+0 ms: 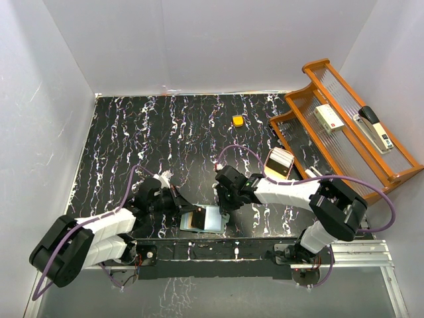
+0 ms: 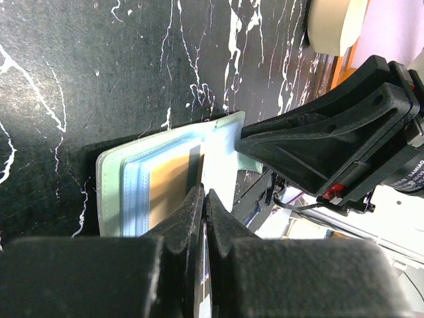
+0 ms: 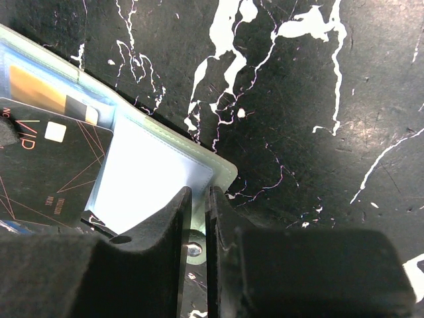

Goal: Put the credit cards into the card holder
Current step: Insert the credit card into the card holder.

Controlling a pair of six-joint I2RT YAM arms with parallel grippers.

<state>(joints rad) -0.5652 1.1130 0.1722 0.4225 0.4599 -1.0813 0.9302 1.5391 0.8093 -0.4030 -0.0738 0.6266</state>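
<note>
Right at the near edge of the table (image 1: 132,146), your card holder (image 1: 212,220) lies spread open, pale insides up. A yellow-tan card (image 2: 169,185) already sits in a clear pocket on its left half. Your left tool (image 2: 204,199) is pressed together over that half, pinching a dark card (image 3: 53,179) that hangs tilted above the pocket. From that wrist view you only get the card as a thin edge between the fingers.

Across from it, your right tool (image 3: 197,195) is down on the holder's right edge, just beside the little snap. Its fingers stand nearly together with a thin slit between them. You cannot tell from here whether they pinch the flap or only rest on it. The two tools face each other over the holder, close but apart.

Further out on the right, a tan dish (image 1: 269,165) holds more cards (image 1: 279,168), well apart from the holder. Beyond that sits a small orange block (image 1: 237,120) on its own. At the far right corner, a wooden rack (image 1: 317,65) carries a stapler (image 1: 375,127).
</note>
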